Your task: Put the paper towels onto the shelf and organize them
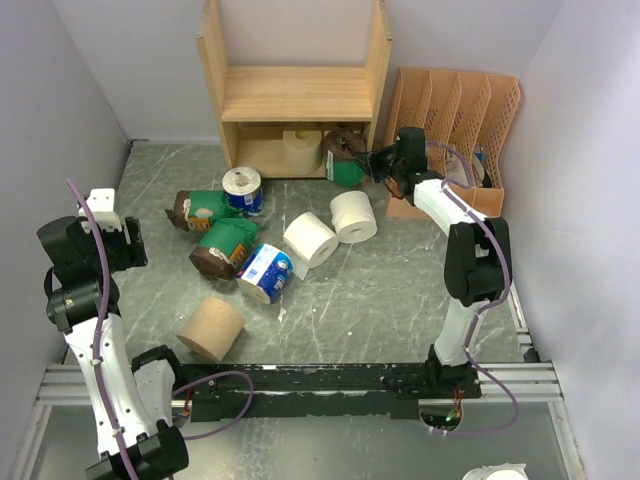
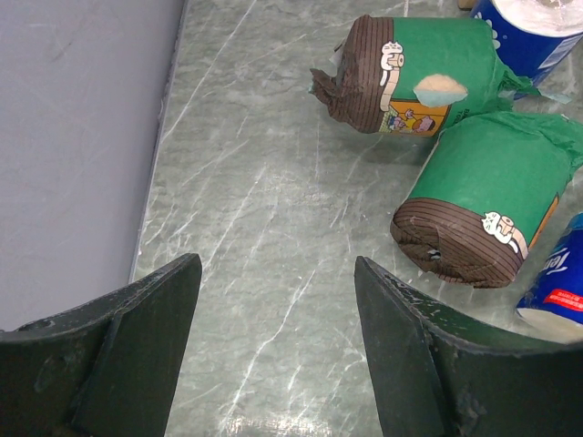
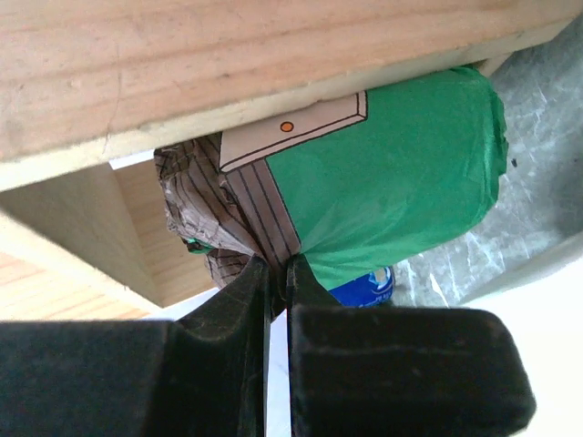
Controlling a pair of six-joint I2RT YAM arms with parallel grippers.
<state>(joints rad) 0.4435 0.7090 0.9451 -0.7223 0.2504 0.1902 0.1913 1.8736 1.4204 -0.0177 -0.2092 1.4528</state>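
Note:
The wooden shelf [image 1: 296, 92] stands at the back, with a tan roll [image 1: 301, 148] on its lower tier. My right gripper [image 1: 376, 160] is shut on the brown wrapper end of a green-wrapped roll [image 1: 346, 165] at the lower tier's right front; in the right wrist view the gripper [image 3: 278, 269] pinches that roll [image 3: 392, 200] under the shelf board [image 3: 182, 64]. My left gripper [image 1: 128, 245] is open and empty at the left; it [image 2: 278, 264] hovers over bare table near two green rolls [image 2: 410, 73] [image 2: 483, 196]. Several more rolls lie on the table.
On the table lie two white rolls [image 1: 310, 240] [image 1: 353, 215], two blue-and-white rolls [image 1: 243, 190] [image 1: 266, 272], two green rolls [image 1: 200, 210] [image 1: 225, 248] and a tan roll [image 1: 211, 328]. A peach file organizer [image 1: 455, 115] stands right of the shelf. Grey walls close in both sides.

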